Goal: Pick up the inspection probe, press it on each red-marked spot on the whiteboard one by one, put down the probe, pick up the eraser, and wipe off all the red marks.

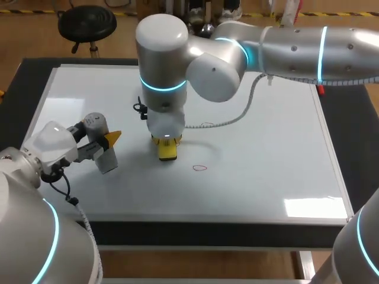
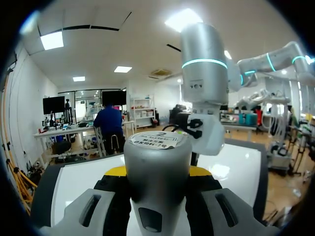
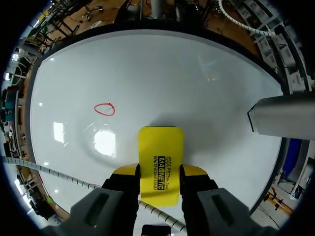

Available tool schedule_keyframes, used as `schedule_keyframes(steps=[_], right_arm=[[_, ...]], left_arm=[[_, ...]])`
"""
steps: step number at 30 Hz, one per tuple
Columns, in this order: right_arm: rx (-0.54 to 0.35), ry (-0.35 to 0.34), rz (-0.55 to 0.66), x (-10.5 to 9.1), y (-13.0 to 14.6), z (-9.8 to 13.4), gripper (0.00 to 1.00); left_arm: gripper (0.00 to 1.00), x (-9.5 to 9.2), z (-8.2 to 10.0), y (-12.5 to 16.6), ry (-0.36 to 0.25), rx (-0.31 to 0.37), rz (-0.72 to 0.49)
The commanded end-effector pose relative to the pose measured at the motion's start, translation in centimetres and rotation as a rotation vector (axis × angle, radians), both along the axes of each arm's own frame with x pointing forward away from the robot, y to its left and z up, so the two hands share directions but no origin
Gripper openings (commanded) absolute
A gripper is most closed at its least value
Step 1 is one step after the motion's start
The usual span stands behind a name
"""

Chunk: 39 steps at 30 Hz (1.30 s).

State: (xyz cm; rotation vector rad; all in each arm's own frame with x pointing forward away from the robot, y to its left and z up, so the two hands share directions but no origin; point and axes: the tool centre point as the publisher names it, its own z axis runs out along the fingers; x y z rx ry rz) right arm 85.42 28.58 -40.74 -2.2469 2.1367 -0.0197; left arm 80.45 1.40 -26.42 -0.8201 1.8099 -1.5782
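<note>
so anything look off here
The grey cylindrical probe sits clamped in the left fingers over the white whiteboard, not set down, while the right fingers hold the yellow rectangular eraser near a red ring.

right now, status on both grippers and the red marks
Left gripper shut on inspection probe, held at the left side. Right gripper shut on eraser, low over whiteboard. Red mark ahead of eraser, unwiped. Board bare between them.
</note>
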Motion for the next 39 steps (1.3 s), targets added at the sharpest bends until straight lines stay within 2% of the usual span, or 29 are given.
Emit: schedule_keyframes(steps=[1, 7, 22, 37, 39], right_arm=[[0.002, 0.012, 0.002, 0.4, -0.1, -0.7, 0.0], [-0.004, 0.023, -0.005, 0.4, -0.6, -1.1, 0.0], [-0.027, 0.036, -0.07, -0.1, -4.1, -1.3, 0.0], [-0.032, 0.03, -0.116, -0.2, -5.8, -0.8, 0.0], [-0.002, 0.017, -0.119, -0.1, -5.9, -0.2, 0.0]], left_arm=[[0.0, 0.0, 0.0, -0.1, -0.004, 0.0, 0.005], [0.0, 0.0, 0.0, -0.1, -0.004, 0.0, 0.005], [0.0, 0.0, 0.0, -0.1, -0.004, 0.0, 0.005], [0.0, 0.0, 0.0, -0.1, -0.004, 0.0, 0.005], [0.0, 0.0, 0.0, -0.1, -0.004, 0.0, 0.005]])
